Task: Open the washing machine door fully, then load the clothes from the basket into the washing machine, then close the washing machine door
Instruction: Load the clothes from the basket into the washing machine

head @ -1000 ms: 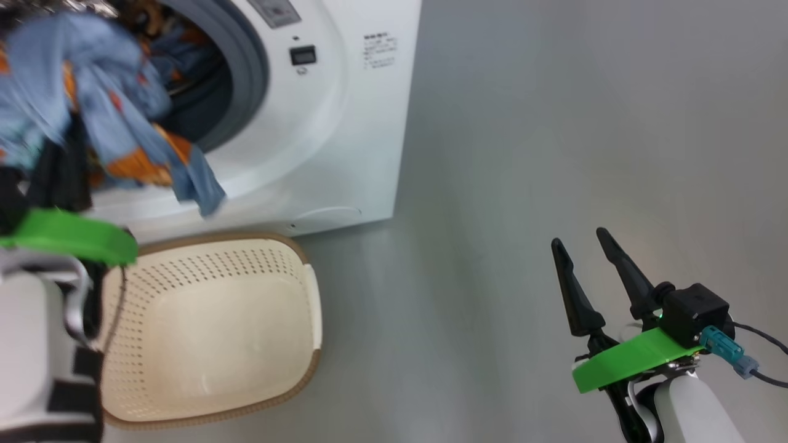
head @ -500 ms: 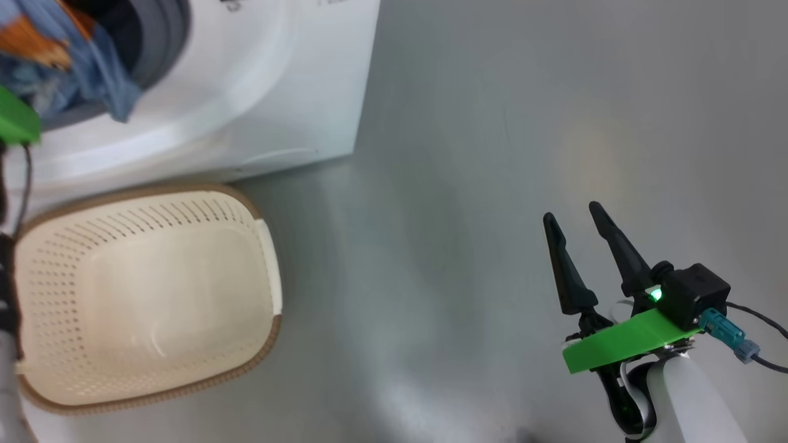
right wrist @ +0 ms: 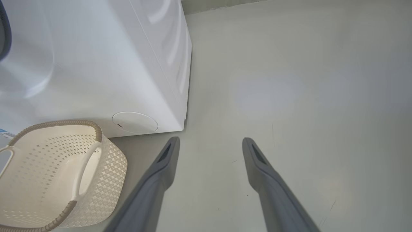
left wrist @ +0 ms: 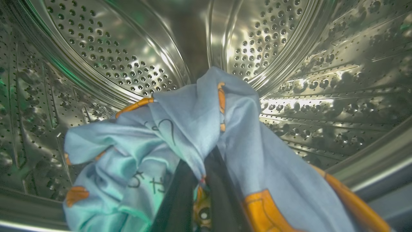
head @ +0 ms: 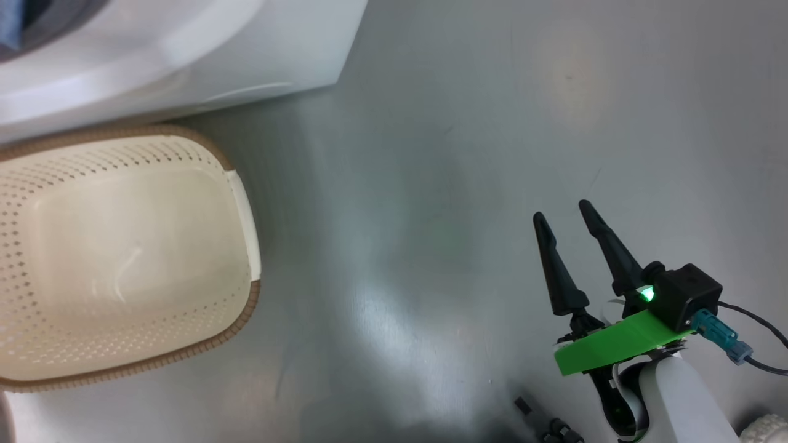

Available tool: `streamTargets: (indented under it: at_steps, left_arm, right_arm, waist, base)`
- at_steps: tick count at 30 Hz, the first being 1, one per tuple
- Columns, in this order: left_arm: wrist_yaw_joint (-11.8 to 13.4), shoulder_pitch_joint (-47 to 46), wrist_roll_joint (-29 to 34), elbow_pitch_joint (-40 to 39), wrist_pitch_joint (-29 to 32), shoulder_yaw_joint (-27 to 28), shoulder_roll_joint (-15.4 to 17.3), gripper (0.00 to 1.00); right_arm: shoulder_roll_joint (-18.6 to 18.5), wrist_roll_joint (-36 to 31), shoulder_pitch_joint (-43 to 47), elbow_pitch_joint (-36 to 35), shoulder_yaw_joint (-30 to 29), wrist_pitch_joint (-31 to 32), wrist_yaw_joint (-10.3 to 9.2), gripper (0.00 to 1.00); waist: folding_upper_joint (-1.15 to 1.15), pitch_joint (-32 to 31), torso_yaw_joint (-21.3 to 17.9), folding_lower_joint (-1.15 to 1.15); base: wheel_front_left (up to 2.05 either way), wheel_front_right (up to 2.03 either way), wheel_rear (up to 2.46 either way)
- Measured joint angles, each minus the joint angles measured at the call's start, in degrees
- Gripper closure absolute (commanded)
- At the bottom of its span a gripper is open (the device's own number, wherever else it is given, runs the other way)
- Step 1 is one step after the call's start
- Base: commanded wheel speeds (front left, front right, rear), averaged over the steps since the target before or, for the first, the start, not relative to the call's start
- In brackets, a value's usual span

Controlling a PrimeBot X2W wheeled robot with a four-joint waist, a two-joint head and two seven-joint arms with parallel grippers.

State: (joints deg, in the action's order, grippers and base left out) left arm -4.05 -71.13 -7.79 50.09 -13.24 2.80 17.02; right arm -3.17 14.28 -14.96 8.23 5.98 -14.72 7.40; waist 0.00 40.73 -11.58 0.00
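Inside the perforated steel drum [left wrist: 289, 64] of the washing machine [head: 246, 37], my left gripper [left wrist: 201, 174] is shut on the blue garment with orange prints [left wrist: 180, 122], which drapes over both dark fingers. The cream-white basket [head: 251, 289] stands on the floor against the machine's front, with nothing inside it. My right gripper [head: 560, 210] hangs open over bare floor to the basket's right, with nothing between its fingers. In the right wrist view the right gripper [right wrist: 210, 140] points at the floor beside the machine's [right wrist: 96, 64] corner and the basket [right wrist: 106, 154]. The washing machine door is out of view.
Grey floor [head: 431, 154] stretches to the right of the machine and basket. A round white cover [right wrist: 135, 122] sits low on the machine's front. Small black parts [head: 545, 424] lie at the head view's bottom edge near my right arm.
The head camera has swung, shifting machine and basket up and left. My left gripper with the blue garment has left the head view. The right gripper stays open.
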Motion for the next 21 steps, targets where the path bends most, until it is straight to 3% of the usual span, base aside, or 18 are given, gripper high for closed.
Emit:
streamTargets:
  at_steps: [4, 7, 12, 16, 21]
  left_arm:
    - [2.2, -2.4, 0.5, -2.1, -1.1, 0.3, 0.1, 1.0]
    - [4.5, -2.8, 1.7, -12.4, -1.4, 1.2, 0.2, 1.0]
    - [5.7, -2.1, 3.7, -22.9, -1.5, 1.8, 0.0, 1.0]
    - [5.8, 0.0, 3.5, -22.7, -1.5, 2.8, -0.6, 1.0]
    - [4.7, 1.3, 2.5, -16.9, -1.5, 3.7, -1.7, 1.0]
  right_arm:
    - [0.1, 0.0, 0.0, -0.2, 0.9, 0.0, 0.0, 0.0]
    - [0.1, 0.0, 0.0, -0.3, 1.4, 0.0, 0.0, 0.0]
    - [0.1, 0.0, 0.0, -0.3, 1.7, 0.0, 0.0, 0.0]
    - [0.2, 0.0, 0.0, -0.3, 1.7, 0.0, 0.0, 0.0]
    - [0.2, 0.2, 0.0, -0.1, 1.7, 0.0, 0.0, 0.0]
  waist:
    - [0.0, 1.9, 0.1, 0.0]
    - [0.0, 2.9, 0.2, 0.0]
    - [0.0, 3.6, 0.1, 0.0]
    - [0.0, 3.5, 0.2, 0.0]
    - [0.0, 3.3, 0.3, 0.0]
  base:
    - [0.0, 0.0, 0.0]
    - [0.0, 0.0, 0.0]
    - [0.0, 0.0, 0.0]
    - [0.0, 0.0, 0.0]
    - [0.0, 0.0, 0.0]
